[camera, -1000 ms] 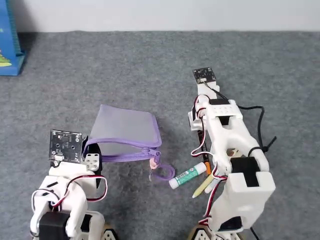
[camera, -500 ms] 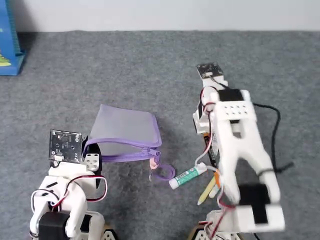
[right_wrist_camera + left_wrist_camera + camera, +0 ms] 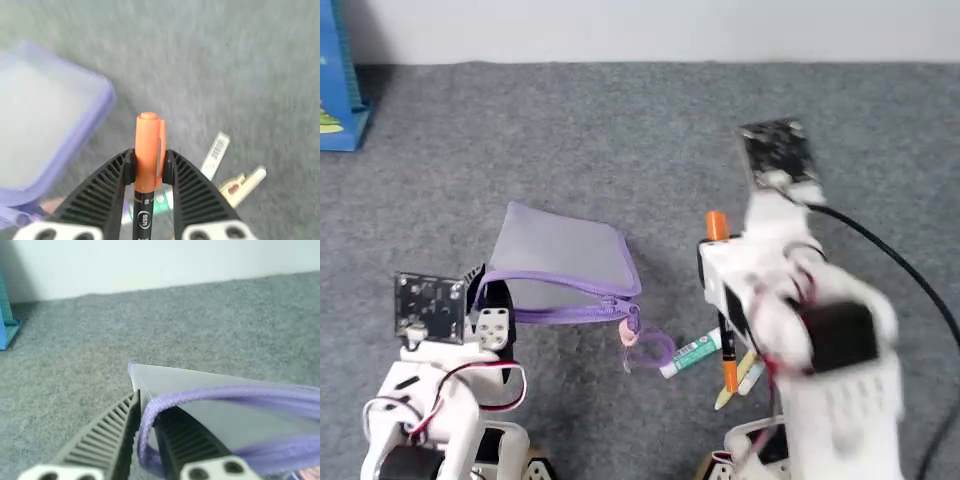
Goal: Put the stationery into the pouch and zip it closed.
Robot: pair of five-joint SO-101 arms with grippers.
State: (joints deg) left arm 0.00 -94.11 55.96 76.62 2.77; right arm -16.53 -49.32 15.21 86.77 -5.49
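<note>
A purple zip pouch point(image 3: 565, 262) lies on the grey carpet left of centre, its mouth facing the arms. My left gripper point(image 3: 145, 412) is shut on the pouch's purple rim point(image 3: 225, 395) at its left end, holding it raised point(image 3: 490, 300). My right gripper point(image 3: 148, 165) is shut on an orange-capped black pen point(image 3: 146, 150), lifted above the carpet to the right of the pouch point(image 3: 45, 115); the pen point(image 3: 723, 300) shows in the high view. A white and green glue stick point(image 3: 692, 353) and pale yellow pens point(image 3: 740, 378) lie on the carpet below it.
A blue box point(image 3: 335, 80) stands at the far left edge. A white wall point(image 3: 150, 260) borders the carpet at the back. The purple zipper loop point(image 3: 648, 350) trails from the pouch's right end.
The right arm has risen off the carpet with the orange-capped pen in its gripper. The left arm has shifted slightly, lifting the pouch's rim.
</note>
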